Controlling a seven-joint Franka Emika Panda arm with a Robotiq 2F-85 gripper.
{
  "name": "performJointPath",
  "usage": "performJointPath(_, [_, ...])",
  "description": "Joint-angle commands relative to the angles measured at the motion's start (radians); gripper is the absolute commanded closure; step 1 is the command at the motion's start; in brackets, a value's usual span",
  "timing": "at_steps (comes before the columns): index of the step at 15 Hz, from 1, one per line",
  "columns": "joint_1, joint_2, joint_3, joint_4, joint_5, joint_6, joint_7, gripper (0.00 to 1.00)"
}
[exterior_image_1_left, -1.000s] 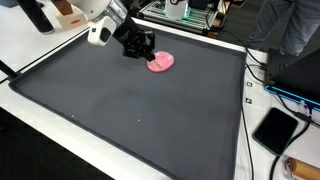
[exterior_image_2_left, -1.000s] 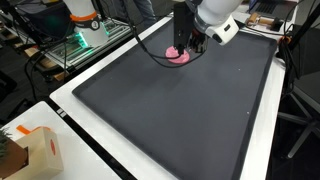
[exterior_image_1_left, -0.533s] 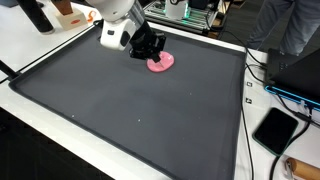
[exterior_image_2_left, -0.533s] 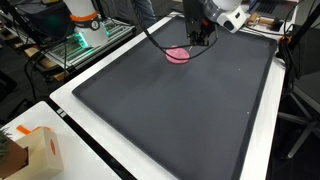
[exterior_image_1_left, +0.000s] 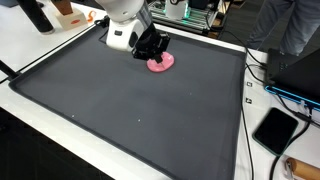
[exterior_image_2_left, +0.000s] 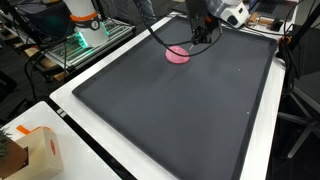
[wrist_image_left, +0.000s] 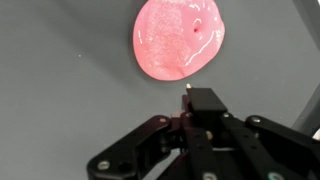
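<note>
Gripper: In the wrist view I see my black two-finger Robotiq gripper with its pads closed on a thin pale stick pinched between them. It hangs well above the surface.

Thing nearest: A flat, round, glossy pink blob of soft putty-like stuff lies at 12 o'clock from the fingertips. It is close to them but apart.

Same pair from outside: In an exterior view the pink blob sits at 5 o'clock of the gripper. In both exterior views it lies near the mat's far edge.

Surface: A wide dark grey mat with a thin raised rim lies on a white table.

Step in hand: I judge this a hover beside the blob. There is no contact with the blob, and the stick is in my grasp.

Next move calls for: I would keep the fingers closed on the stick, then slide toward 12 o'clock until the blob is centred beneath them. The blob is thin and looks soft, so I would descend slowly and touch it gently with the stick's tip.

Farthest: A green-lit equipment rack stands beyond the mat.
</note>
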Motion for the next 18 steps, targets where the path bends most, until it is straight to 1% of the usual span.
performJointPath(1, [0.04,-0.011,0.011,0.001,-0.116,-0.016,0.039,0.97])
performJointPath(4, [0.086,-0.015,0.021,-0.001,-0.215,-0.024,0.075,0.97])
performJointPath(12, [0.196,-0.022,0.043,-0.019,-0.408,-0.023,0.22,0.97])
performJointPath(15, [0.23,-0.025,0.043,-0.034,-0.465,-0.013,0.283,0.97])
performJointPath(18, [0.25,-0.032,0.048,-0.059,-0.494,-0.001,0.333,0.97])
